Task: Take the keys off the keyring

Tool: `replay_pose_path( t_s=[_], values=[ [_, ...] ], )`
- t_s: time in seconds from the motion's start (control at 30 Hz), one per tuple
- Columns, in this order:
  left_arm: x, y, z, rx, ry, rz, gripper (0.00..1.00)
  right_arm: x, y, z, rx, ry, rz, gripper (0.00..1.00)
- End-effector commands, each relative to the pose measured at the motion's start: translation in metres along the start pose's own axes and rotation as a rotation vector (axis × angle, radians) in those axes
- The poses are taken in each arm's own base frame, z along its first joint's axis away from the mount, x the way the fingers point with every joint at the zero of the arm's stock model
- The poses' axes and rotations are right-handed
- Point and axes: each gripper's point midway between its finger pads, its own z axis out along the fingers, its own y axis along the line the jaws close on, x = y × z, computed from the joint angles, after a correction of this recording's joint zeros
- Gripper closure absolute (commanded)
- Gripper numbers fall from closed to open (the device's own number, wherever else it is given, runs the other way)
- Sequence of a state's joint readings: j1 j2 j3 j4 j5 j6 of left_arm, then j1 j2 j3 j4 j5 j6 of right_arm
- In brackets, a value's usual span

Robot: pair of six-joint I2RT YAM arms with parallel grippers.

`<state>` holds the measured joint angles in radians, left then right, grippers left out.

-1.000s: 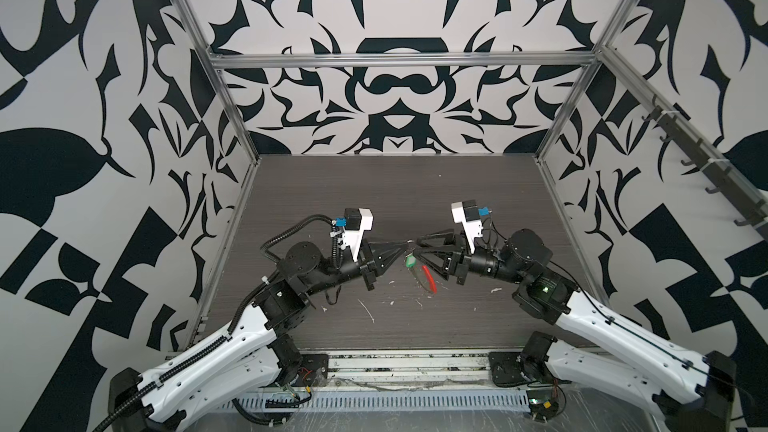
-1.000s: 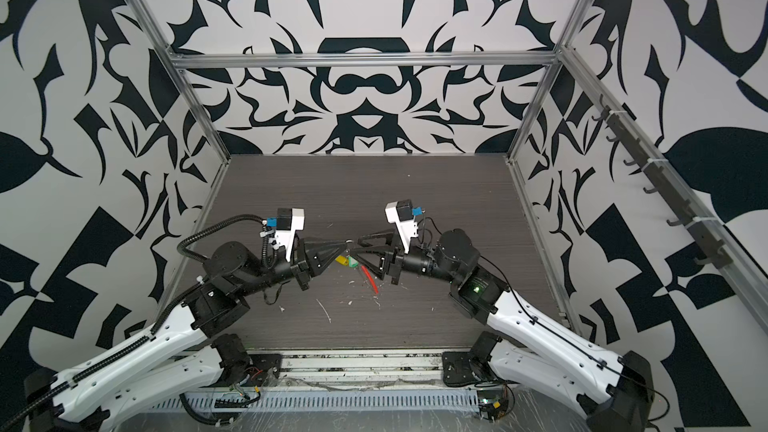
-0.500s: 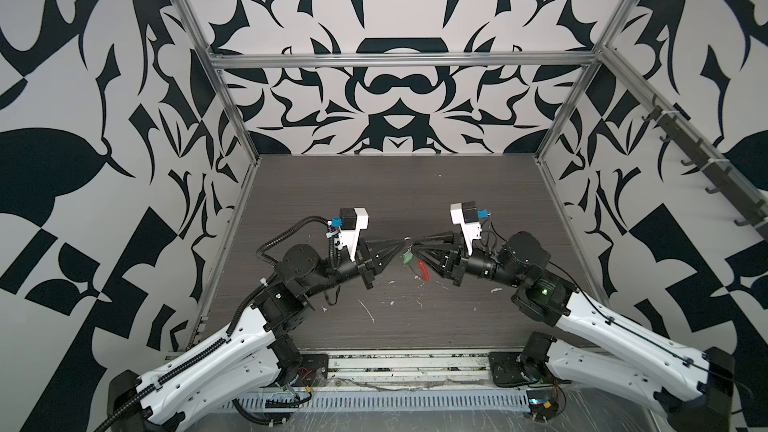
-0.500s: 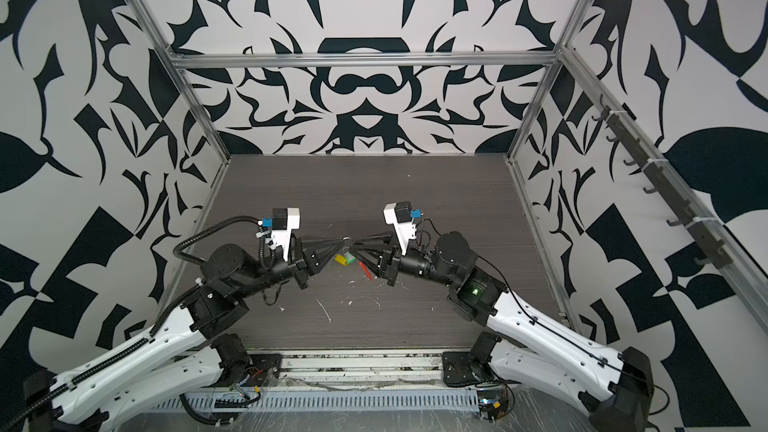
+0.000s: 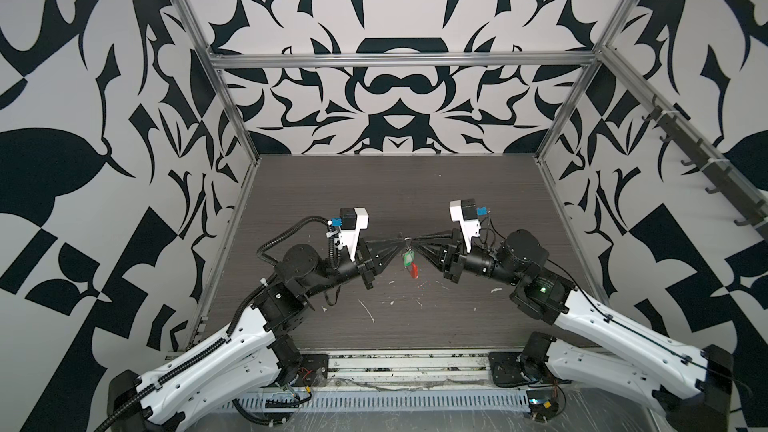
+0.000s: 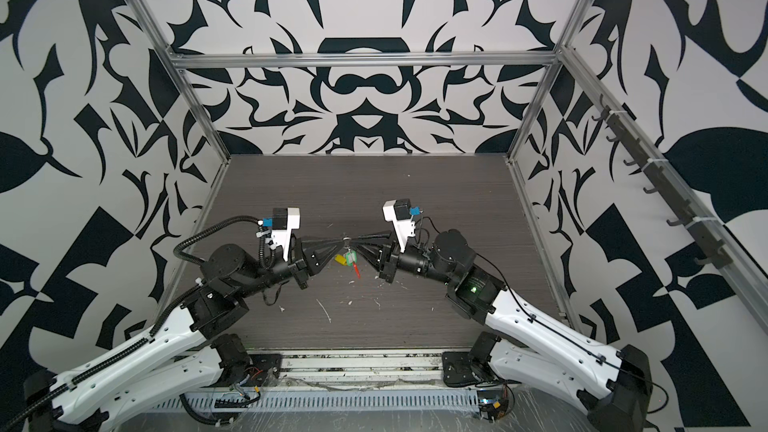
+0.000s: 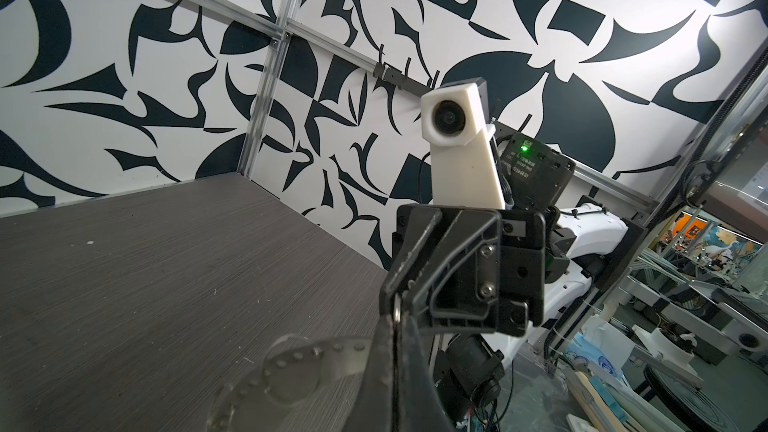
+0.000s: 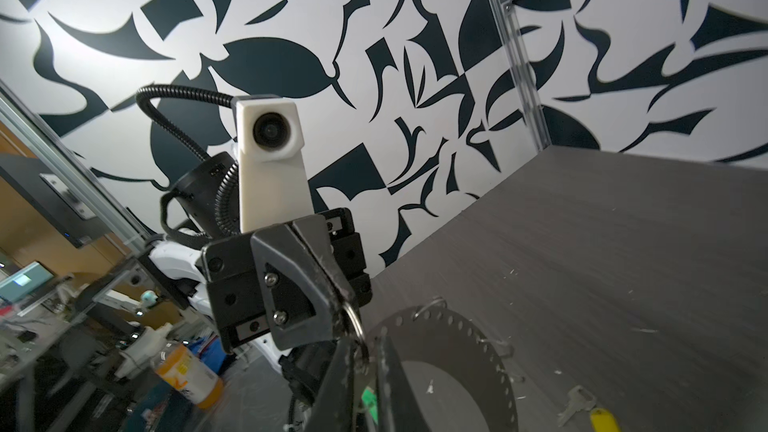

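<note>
**Top views:** In both top views the left end effector and right end effector meet tip to tip above the dark surface. The left is clenched on the keyring and the right is still closing, with the green-tagged key and red sleeve dangling below. A yellow-tagged key shows just beside them in a top view.

**Left wrist view:** A sliver of the keyring sits pinched between dark fingertips.

**Right wrist view:** The keyring loops out of the left tips. The yellow-tagged key lies loose on the surface, apparently already off.

**The risk:** Grips this close leave little free wire for the green tag to slide along. Pulling apart could bend the thin loop or jerk it from one grip, dropping everything.
</note>
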<state>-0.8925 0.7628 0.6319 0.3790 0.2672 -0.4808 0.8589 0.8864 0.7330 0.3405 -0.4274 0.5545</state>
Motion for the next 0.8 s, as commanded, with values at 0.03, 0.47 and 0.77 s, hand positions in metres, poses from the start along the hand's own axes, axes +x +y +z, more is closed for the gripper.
replay_pose_path(
  t_s=[0.03, 0.47, 0.77],
  values=[
    [-0.007, -0.007, 0.001, 0.027, -0.016, -0.001, 1.00, -0.027, 0.022, -0.003, -0.054, -0.064, -0.041, 1.00],
    [-0.002, -0.006, -0.018, -0.054, 0.076, 0.008, 0.45, -0.005, 0.021, -0.019, 0.049, 0.190, -0.163, 1.00],
    [0.018, -0.026, -0.012, 0.052, 0.273, 0.017, 0.48, 0.007, 0.041, -0.031, -0.031, 0.351, -0.271, 1.00]
  ],
)
